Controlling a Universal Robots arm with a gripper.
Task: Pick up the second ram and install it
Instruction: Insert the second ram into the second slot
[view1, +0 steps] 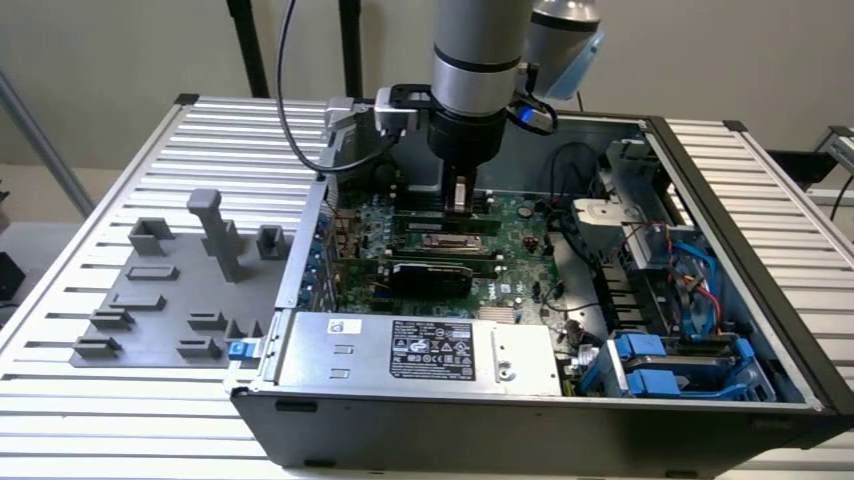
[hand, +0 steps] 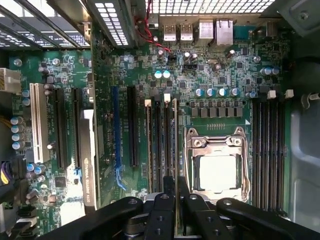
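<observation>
The black fingers (hand: 176, 200) pinch the thin green RAM stick (hand: 175, 145) edge-on over the green motherboard's (hand: 220, 80) slots.

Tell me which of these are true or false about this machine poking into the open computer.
1. The gripper holds a thin green ram stick edge-on between its fingers. True.
2. The computer case has its side panel closed. False: it lies open, with the motherboard showing.
3. The processor socket has a big cooler mounted on it. False: the socket is bare, with its metal frame and the chip showing.
4. The arm reaches down into the case over the motherboard. True.
5. A grey holder tray sits beside the case, on the exterior view's left. True.
6. The ram stick lies flat on the table. False: it is in the gripper, above the slots beside the socket.
</observation>
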